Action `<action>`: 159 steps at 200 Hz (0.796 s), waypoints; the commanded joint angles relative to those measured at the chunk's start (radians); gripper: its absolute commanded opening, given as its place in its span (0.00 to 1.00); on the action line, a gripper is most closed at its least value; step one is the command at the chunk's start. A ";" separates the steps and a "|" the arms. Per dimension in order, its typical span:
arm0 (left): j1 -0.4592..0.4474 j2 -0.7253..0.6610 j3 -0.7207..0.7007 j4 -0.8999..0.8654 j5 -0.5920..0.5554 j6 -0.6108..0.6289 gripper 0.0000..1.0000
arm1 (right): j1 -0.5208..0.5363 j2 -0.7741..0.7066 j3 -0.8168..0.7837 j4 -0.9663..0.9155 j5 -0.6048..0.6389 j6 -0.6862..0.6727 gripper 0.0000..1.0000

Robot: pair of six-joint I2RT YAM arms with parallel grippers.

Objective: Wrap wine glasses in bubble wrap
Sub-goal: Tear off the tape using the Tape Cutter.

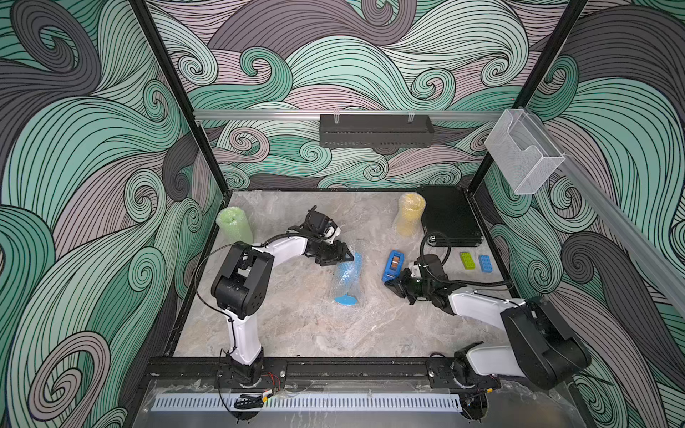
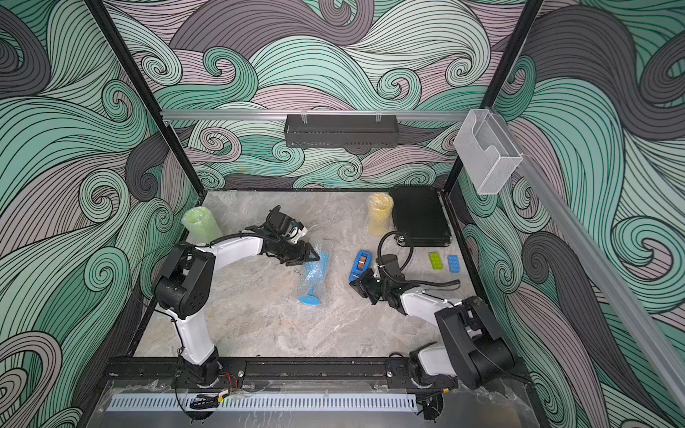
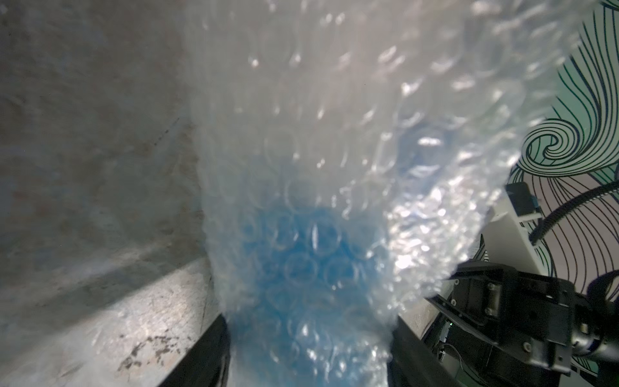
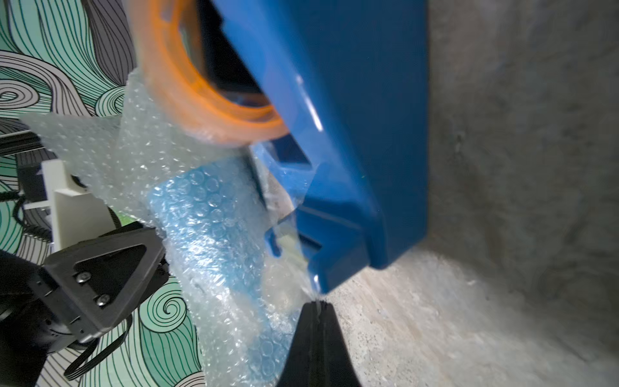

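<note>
Clamping wrapped blue goblet (image 1: 350, 268) at bowl end between left jaws.

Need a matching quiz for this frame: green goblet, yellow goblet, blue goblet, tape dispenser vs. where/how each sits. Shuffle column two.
Column 1
1. green goblet
2. yellow goblet
3. blue goblet
4. tape dispenser

Column 2
A. lying on its side in the middle, partly in bubble wrap, foot bare
B. upright, wrapped, beside the black case
C. lying flat, tape roll inside
D. upright, wrapped, far corner on the side of the left arm

Pairs: 1-D, 2-B, 3-A, 4-C
</note>
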 commanded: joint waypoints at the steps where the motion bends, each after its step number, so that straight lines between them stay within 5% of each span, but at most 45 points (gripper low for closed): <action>1: -0.016 0.010 -0.012 -0.079 -0.038 0.007 0.66 | 0.016 0.034 -0.024 0.014 0.041 -0.023 0.00; 60: -0.017 0.018 -0.020 -0.067 -0.032 0.002 0.66 | 0.023 0.171 -0.026 0.026 0.083 -0.062 0.00; 102: -0.017 0.010 -0.025 -0.061 -0.028 0.001 0.66 | 0.028 0.062 -0.039 -0.051 0.064 -0.097 0.00; 159: -0.017 0.010 -0.014 -0.079 -0.036 0.013 0.66 | 0.030 -0.135 0.192 -0.422 -0.093 -0.523 0.00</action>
